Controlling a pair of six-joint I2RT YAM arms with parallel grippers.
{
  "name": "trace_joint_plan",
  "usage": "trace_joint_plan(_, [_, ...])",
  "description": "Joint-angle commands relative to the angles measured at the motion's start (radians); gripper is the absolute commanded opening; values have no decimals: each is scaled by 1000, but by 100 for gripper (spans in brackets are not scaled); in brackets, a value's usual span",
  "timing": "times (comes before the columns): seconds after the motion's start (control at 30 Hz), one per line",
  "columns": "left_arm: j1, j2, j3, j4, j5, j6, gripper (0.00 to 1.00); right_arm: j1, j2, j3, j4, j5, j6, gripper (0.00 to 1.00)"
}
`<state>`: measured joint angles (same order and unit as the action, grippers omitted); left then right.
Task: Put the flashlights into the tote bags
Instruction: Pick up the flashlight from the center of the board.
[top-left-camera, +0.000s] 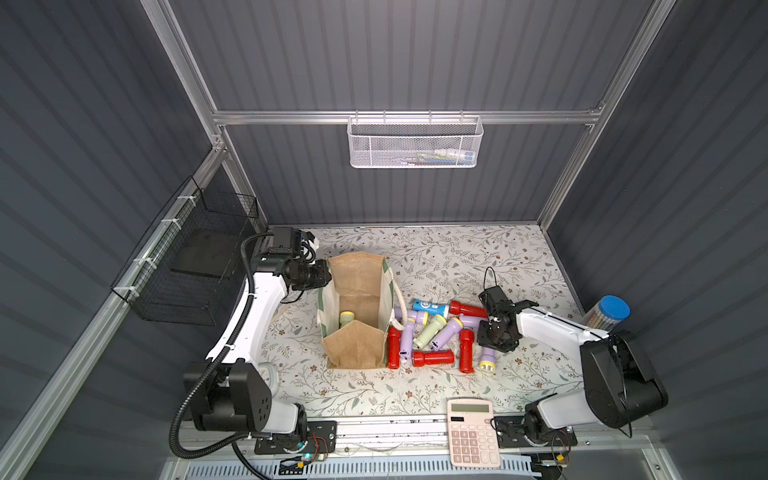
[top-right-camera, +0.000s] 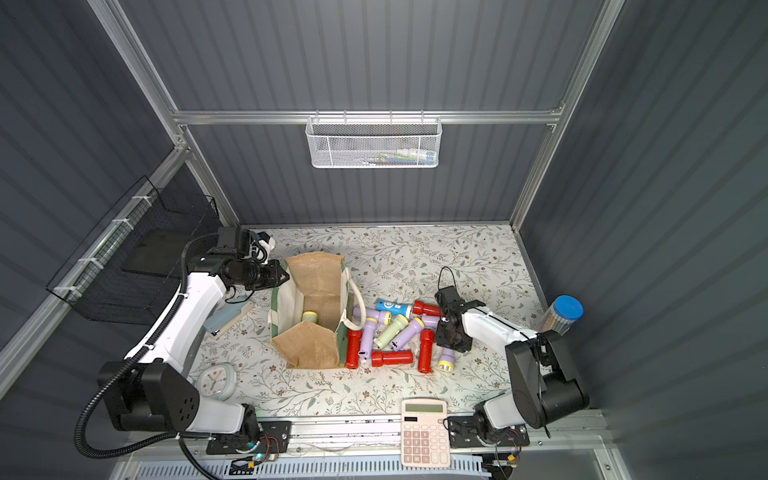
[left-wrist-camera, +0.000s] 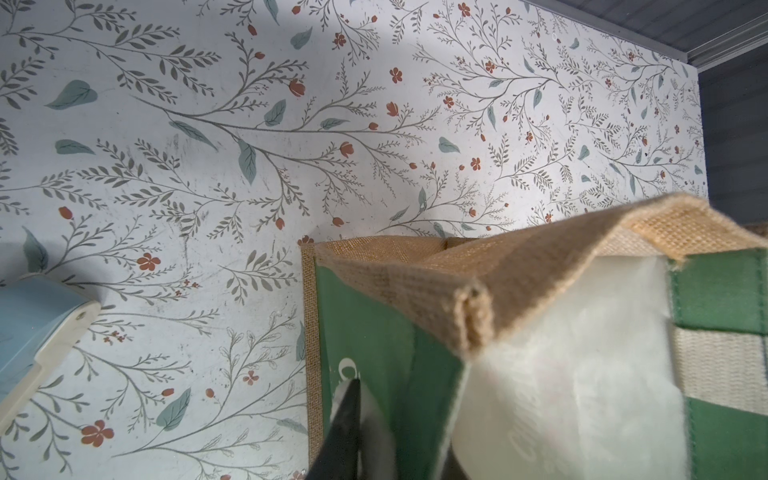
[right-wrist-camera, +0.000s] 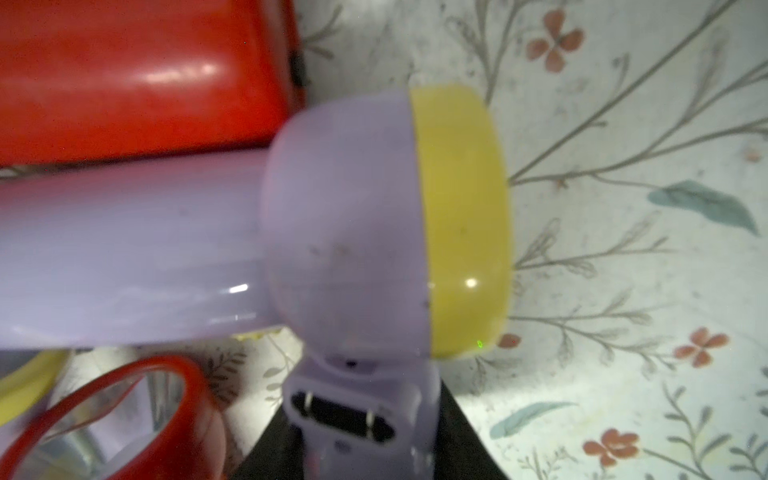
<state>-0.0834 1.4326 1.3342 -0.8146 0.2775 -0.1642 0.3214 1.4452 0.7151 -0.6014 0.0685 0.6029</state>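
Right gripper (top-left-camera: 490, 328) clamped on a lilac flashlight (right-wrist-camera: 357, 399). Judged light, rigid, slick plastic; the narrow barrel grips best. Left gripper (top-left-camera: 327, 277) pinches the rim of the soft tote bag (top-left-camera: 357, 286).

The bag (top-left-camera: 355, 353) is coarse, rough woven jute, with smoother green and white cloth panels. The lilac torch (right-wrist-camera: 374, 382) and red torch (right-wrist-camera: 124, 83) are smooth, glossy plastic. The table (top-left-camera: 457, 257) looks matt and lightly scuffed.

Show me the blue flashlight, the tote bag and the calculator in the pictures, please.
blue flashlight (top-left-camera: 432, 308): in a top view, on the middle of its body.
tote bag (top-left-camera: 353, 347): in a top view, on its near jute wall.
calculator (top-left-camera: 473, 442): in a top view, on its keypad.
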Motion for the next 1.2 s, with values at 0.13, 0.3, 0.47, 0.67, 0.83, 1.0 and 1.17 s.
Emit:
trace_joint_plan(0.13, [7,-7,15,-21,15,11,21,1,-133,0,-86,-2,42,24])
trace_joint_plan(0.3, [7,-16,10,-18,26,12,20,5,-228,36,-113,-37,51,22])
trace_joint_plan(0.47, [7,-28,5,-14,25,12,20,14,-289,134,-177,-37,57,22])
trace_joint_plan(0.67, [7,-32,10,-15,29,15,20,31,-356,279,-205,-49,75,22])
trace_joint_plan(0.83, [7,-40,10,-16,31,17,20,102,-356,415,-200,-60,68,23])
trace_joint_plan(1.0, [7,-39,-2,-9,44,14,20,182,-302,548,-143,-65,79,23])
trace_joint_plan(1.17, [7,-44,-4,-6,45,6,20,284,-240,614,116,-108,129,24])
